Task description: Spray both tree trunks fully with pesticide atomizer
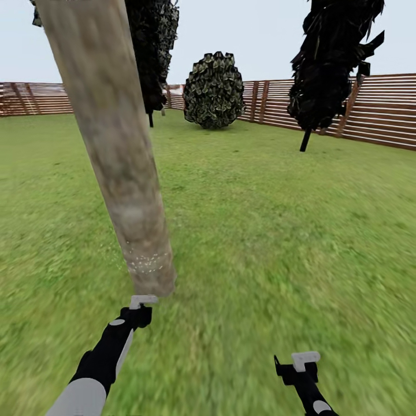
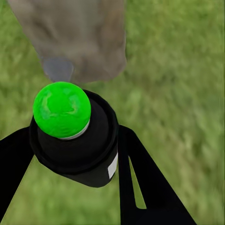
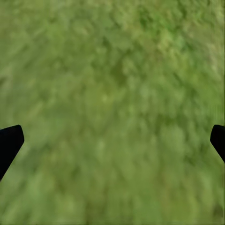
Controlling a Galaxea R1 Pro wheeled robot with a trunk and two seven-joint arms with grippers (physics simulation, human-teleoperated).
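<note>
One tree trunk, mottled beige-grey and leaning, rises from the lawn just ahead of my left arm. Fine white specks dot its base. My left gripper sits close to that base, shut on the pesticide atomizer, a small black bottle whose round top shows bright green. In the left wrist view the bottle points at the trunk, with a faint grey cone between them. My right gripper hangs open over bare grass, its fingertips wide apart. The second tree and the stone floor are out of view.
Green lawn spreads all around. A brown slat fence rings the far side. Two dark narrow conifers and a round bush stand near it.
</note>
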